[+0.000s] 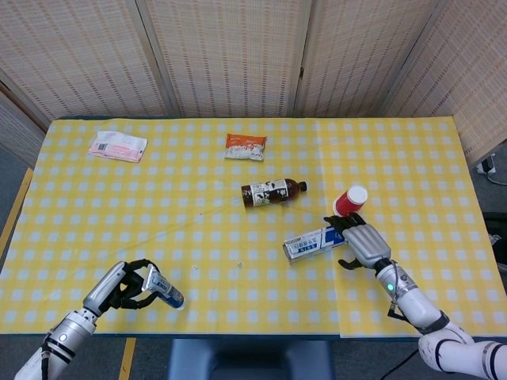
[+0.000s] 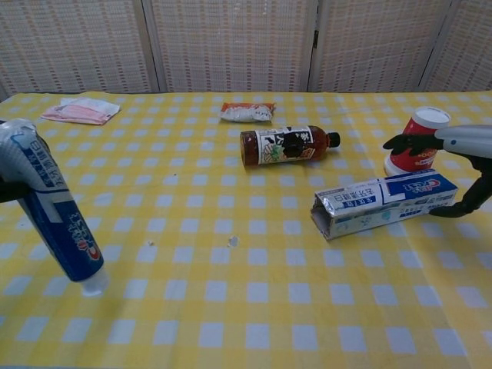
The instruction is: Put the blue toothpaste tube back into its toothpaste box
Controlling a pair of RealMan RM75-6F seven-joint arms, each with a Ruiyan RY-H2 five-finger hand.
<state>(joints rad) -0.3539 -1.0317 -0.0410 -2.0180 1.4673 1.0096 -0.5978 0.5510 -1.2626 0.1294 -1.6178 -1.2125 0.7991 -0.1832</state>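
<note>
My left hand (image 1: 119, 286) holds the blue toothpaste tube (image 1: 161, 287) near the table's front left edge. In the chest view the tube (image 2: 54, 207) stands tilted, cap end down close to the cloth. The toothpaste box (image 1: 313, 242) lies right of centre with its open end (image 2: 323, 215) facing left. My right hand (image 1: 360, 241) reaches over the box's right end. In the chest view this hand (image 2: 461, 146) has its fingers spread above the box and its thumb low beside the end. I cannot see a firm grip on the box.
A red paper cup (image 1: 348, 201) stands upside down just behind the box, close to my right fingers. A brown drink bottle (image 1: 273, 191) lies at mid table. An orange snack packet (image 1: 245, 146) and a pink packet (image 1: 117, 146) lie further back.
</note>
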